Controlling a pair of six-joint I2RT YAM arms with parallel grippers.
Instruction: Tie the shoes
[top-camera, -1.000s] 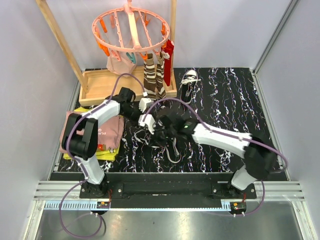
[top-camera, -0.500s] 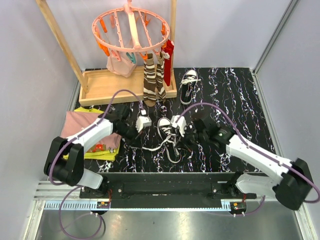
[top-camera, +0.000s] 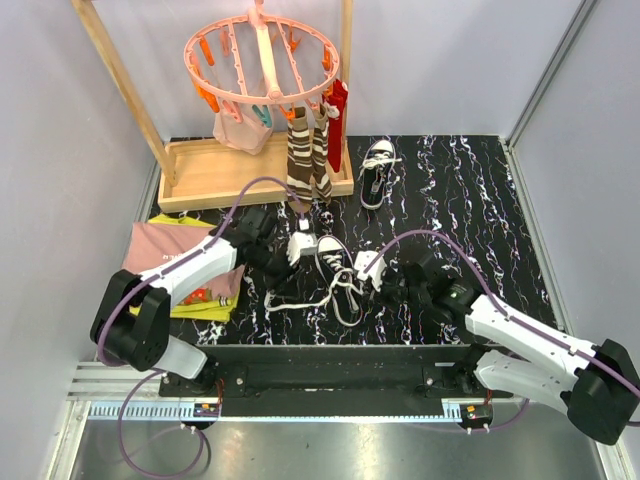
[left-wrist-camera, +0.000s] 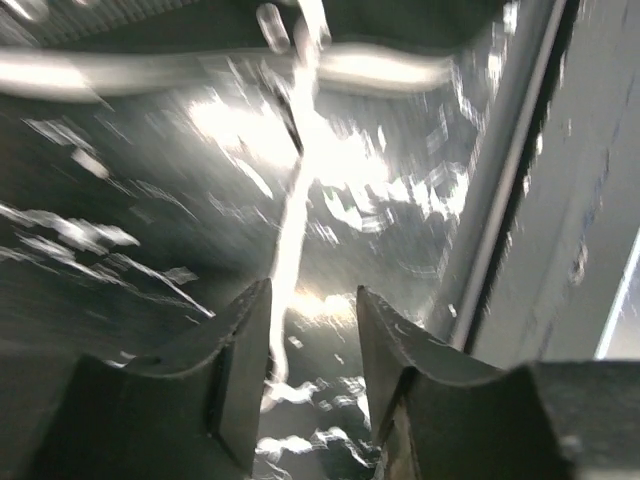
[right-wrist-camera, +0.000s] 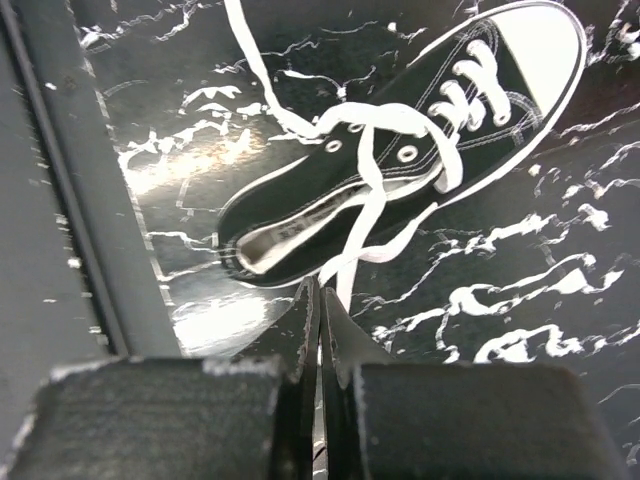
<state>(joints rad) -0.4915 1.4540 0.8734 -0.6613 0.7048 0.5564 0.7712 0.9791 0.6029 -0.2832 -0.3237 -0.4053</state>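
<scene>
One black shoe (top-camera: 333, 258) with a white toe cap lies mid-table, its white laces (top-camera: 300, 295) trailing to the near left. In the right wrist view the same shoe (right-wrist-camera: 400, 150) has its laces crossed over the tongue. My right gripper (top-camera: 370, 268) sits just right of it. That gripper (right-wrist-camera: 320, 290) is shut, and one lace (right-wrist-camera: 370, 200) runs into its tips. My left gripper (top-camera: 300, 246) is at the shoe's left side. Seen from its own wrist, the left gripper (left-wrist-camera: 313, 300) is open, and a blurred lace (left-wrist-camera: 290, 230) passes loosely between its fingers (left-wrist-camera: 245, 360). A second shoe (top-camera: 377, 165) lies at the back.
A wooden rack with a pink peg hanger (top-camera: 262, 60) stands at the back left, with brown striped socks (top-camera: 305, 160) hanging over its tray base (top-camera: 220, 165). Folded clothes (top-camera: 190, 265) lie at the left edge. A dark rail (right-wrist-camera: 60, 200) borders the table's near side.
The arms were close together at the shoe's left, then drew apart with the laces. Now the left gripper has opened and let its lace go; the right gripper has pulled back toward the near right.
</scene>
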